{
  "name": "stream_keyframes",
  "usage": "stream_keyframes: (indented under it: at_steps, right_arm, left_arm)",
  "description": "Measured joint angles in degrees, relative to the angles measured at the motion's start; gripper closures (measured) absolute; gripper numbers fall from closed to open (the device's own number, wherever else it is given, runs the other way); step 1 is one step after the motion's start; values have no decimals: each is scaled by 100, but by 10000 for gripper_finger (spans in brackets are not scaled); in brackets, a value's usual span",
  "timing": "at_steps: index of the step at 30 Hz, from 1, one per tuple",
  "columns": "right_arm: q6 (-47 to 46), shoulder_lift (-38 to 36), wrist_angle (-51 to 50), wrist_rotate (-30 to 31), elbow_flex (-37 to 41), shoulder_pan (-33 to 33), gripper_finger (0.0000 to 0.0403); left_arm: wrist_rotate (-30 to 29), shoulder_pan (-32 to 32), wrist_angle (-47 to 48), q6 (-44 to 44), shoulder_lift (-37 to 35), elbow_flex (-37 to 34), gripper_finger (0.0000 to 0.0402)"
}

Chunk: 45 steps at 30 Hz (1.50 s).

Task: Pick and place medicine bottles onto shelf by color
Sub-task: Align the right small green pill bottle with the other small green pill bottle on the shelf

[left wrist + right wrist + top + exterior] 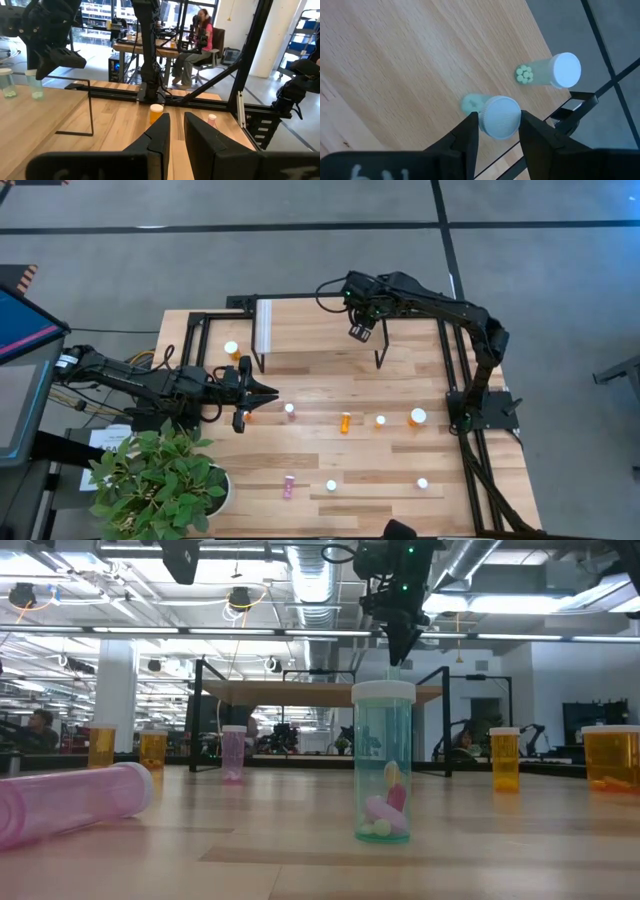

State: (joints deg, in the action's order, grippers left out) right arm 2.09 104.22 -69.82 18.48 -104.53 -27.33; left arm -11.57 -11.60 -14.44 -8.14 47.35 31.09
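Wooden worktop (340, 450) carries most medicine bottles (345, 421), loose and unsorted; sorting seems barely begun. On the shelf (320, 330) stand two pale green bottles (551, 71). Right tool (499, 131) hangs over them, its fingers flanking one white cap (499, 117), apparently just touching it. Left tool (262, 392), nearly closed, waits empty at the left.

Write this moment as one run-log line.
right gripper: jaws around green bottle on shelf | left gripper: waiting, empty, above table
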Motion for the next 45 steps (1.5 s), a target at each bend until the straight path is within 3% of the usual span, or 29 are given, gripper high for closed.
stream_keyframes:
  at_steps: [45]
  right_arm:
    - [78, -6, 151, 4, 254, -18, 248]
  left_arm:
    - [0, -1, -2, -5, 1, 0, 358]
